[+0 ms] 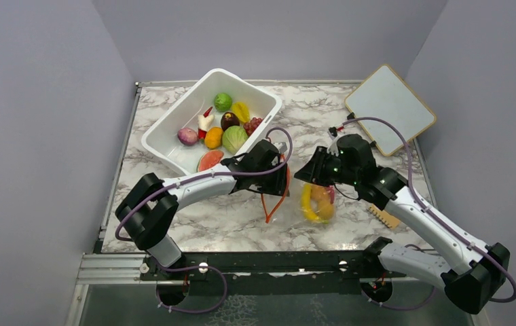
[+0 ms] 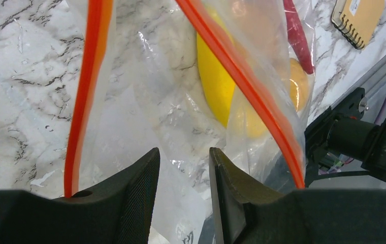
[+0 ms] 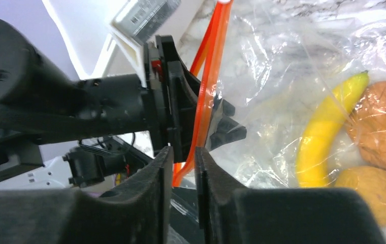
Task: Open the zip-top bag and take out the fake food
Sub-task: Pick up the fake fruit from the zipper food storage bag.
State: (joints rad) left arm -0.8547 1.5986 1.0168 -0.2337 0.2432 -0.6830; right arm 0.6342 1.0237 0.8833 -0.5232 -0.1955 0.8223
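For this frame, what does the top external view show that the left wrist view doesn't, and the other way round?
Only the top external view shows the white tub with a green cabbage among other toy pieces, the whiteboard at the far right, and the left arm and right arm whole.

Only the left wrist view shows the left gripper up close, with clear film in the gap, and the orange zip strips spreading apart.

Both show the zip-top bag, the banana inside it and the spiral notebook.
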